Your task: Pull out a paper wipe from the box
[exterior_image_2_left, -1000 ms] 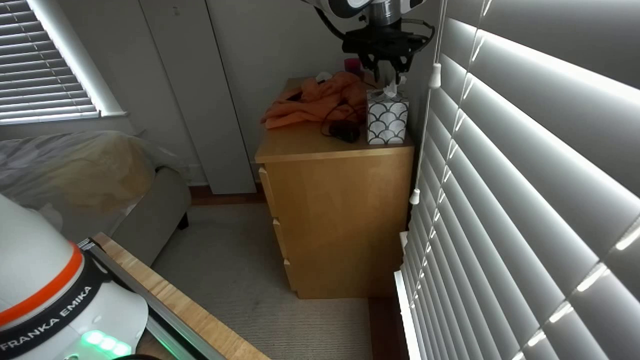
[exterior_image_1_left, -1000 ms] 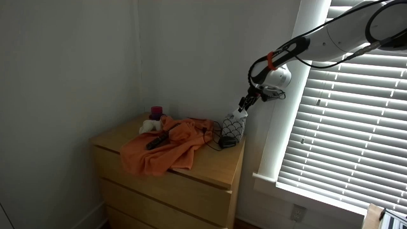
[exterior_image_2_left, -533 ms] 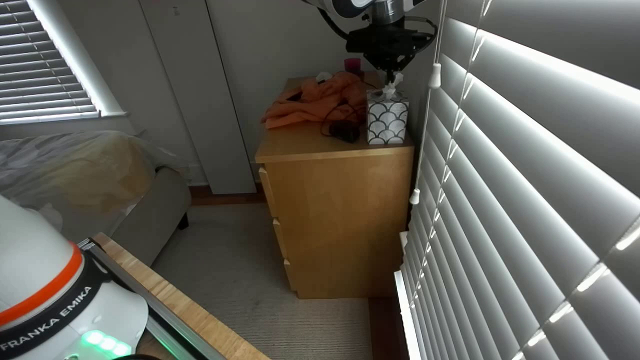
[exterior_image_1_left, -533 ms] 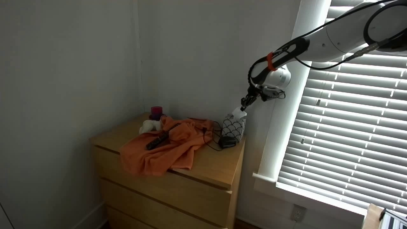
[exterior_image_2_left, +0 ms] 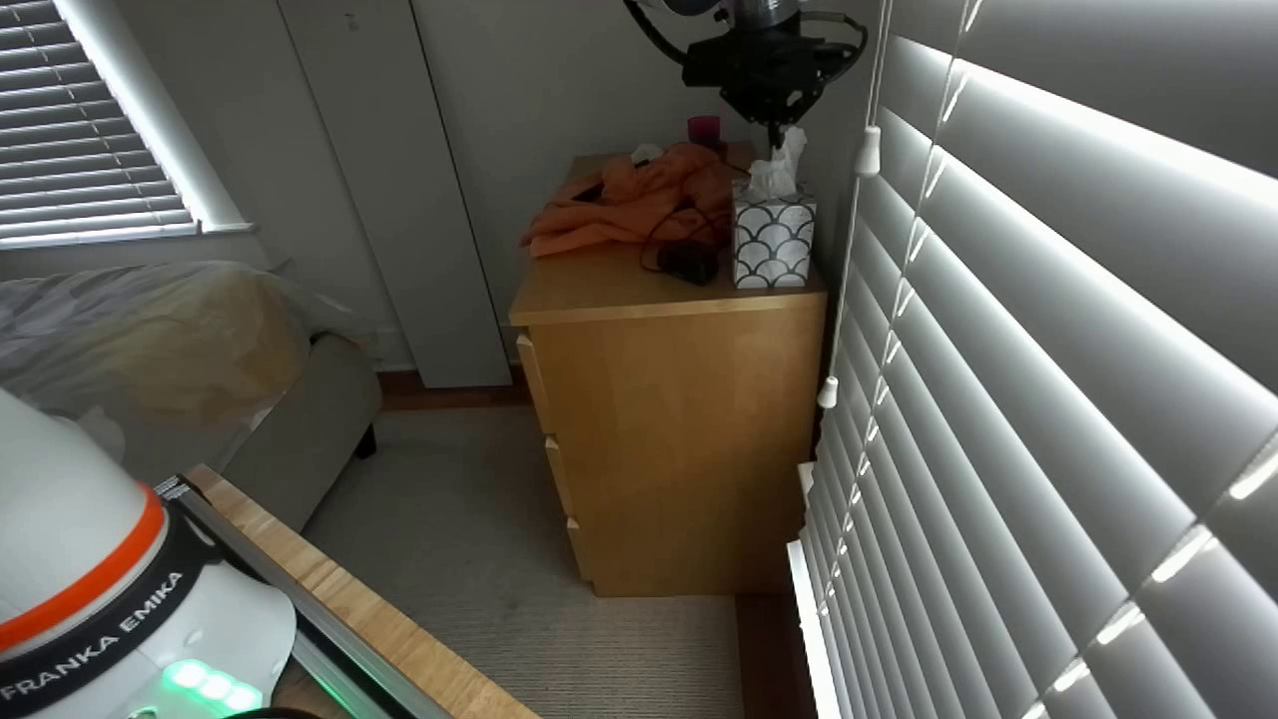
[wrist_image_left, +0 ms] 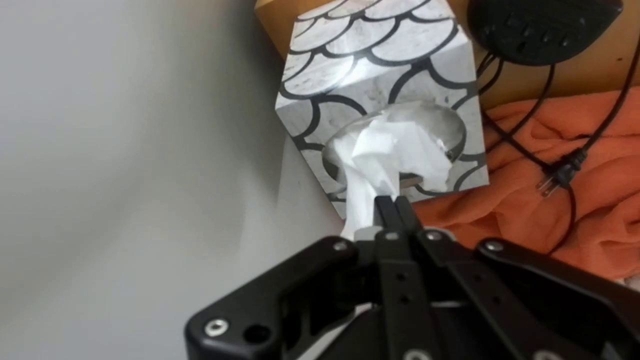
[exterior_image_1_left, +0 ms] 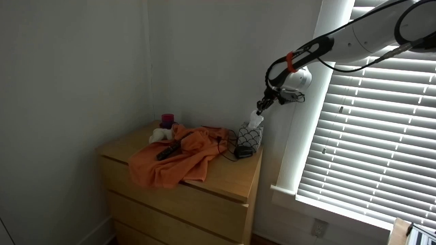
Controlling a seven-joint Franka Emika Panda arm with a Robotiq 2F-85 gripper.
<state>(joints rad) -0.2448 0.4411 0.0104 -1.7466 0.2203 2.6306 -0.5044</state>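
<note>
The box (wrist_image_left: 345,75), white with dark scallop lines, stands upright at the dresser's corner in both exterior views (exterior_image_1_left: 249,139) (exterior_image_2_left: 774,248). From its oval top opening rises the white paper wipe (wrist_image_left: 367,160), crumpled and stretched upward, its lower part still inside the box. My gripper (wrist_image_left: 393,199) is just above the opening, its two black fingertips pressed together with the wipe's top pinched at them. In an exterior view the gripper (exterior_image_2_left: 776,140) meets the upper part of the raised wipe (exterior_image_2_left: 774,178). How much wipe lies between the pads is hidden.
An orange cloth (exterior_image_1_left: 194,160) with a black remote (exterior_image_1_left: 169,150) covers much of the dresser top (exterior_image_1_left: 228,177). A black device (wrist_image_left: 540,30) with cords sits against the box. A red cup (exterior_image_1_left: 167,119) stands farther back. Wall and window blinds (exterior_image_2_left: 998,350) are close by.
The gripper went from open to shut on the wipe, then rose slightly. The wipe has been drawn higher out of the opening, while the box stayed in place.
</note>
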